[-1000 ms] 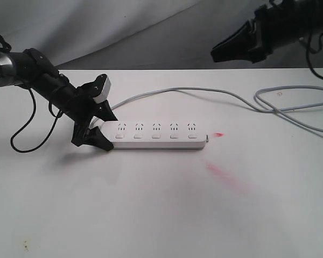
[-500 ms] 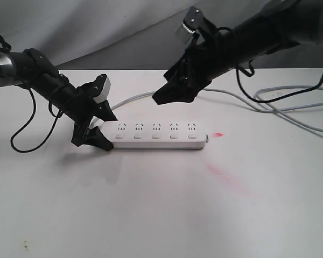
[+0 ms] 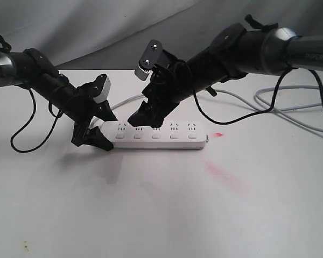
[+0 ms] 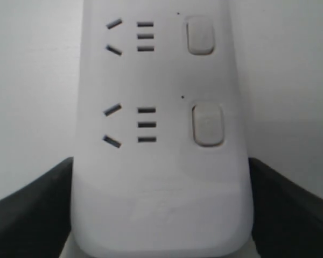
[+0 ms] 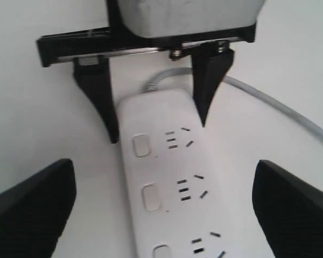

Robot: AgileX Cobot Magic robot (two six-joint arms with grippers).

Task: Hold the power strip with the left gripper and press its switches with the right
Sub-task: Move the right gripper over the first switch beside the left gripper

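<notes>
White power strip [image 3: 161, 135] lies L–R across mid-frame on the worktop [image 3: 151, 209]. Left gripper [image 3: 109, 133] clamps its left end. Your right gripper [image 3: 144, 122], jaws wide, hangs over the switches [image 3: 156, 136] w/ one fingertip needing to go down.

White power strip [image 3: 162, 141], plain, with dark slot marks in five groups. switches [image 3: 156, 136] the same white as the body. Cord [image 3: 242, 100] pale grey. left gripper [image 3: 108, 133] black; its wrist block [image 3: 102, 89] white-grey; looping cable [image 3: 20, 141] black. right gripper [image 3: 145, 123] black; wrist plate [image 3: 146, 60] light grey; arm tube [image 3: 307, 54] grey with faint PIPER lettering. counter [image 3: 151, 215] white, marked by a pink-red smear [image 3: 224, 175] and a brighter red spot [image 3: 219, 134]. Backdrop [image 3: 97, 27] grey.
</notes>
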